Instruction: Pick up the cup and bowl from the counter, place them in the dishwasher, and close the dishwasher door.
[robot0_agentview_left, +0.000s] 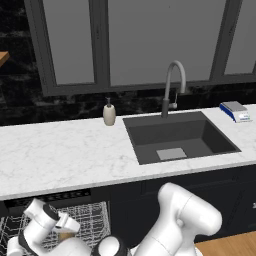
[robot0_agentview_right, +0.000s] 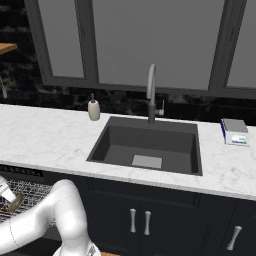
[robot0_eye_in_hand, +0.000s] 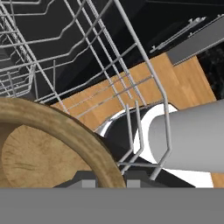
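One bowl (robot0_eye_in_hand: 48, 144), brown and wood-like, is held at its rim by the gripper (robot0_eye_in_hand: 109, 181), whose two fingers are closed on it, low inside the white wire rack (robot0_agentview_left: 92, 220) of the open dishwasher (robot0_agentview_left: 55, 197). On the counter (robot0_agentview_left: 60, 155) above stand a beige soap bottle (robot0_agentview_left: 109, 113) and the faucet (robot0_agentview_left: 172, 85) behind the dark sink (robot0_agentview_left: 177, 137), with a small blue and white thing (robot0_agentview_left: 235, 111) at the far right.

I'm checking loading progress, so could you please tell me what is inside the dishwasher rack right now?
The end effector holds the bowl over the rack. The arm covers most of the rack, so a cup there cannot be confirmed.
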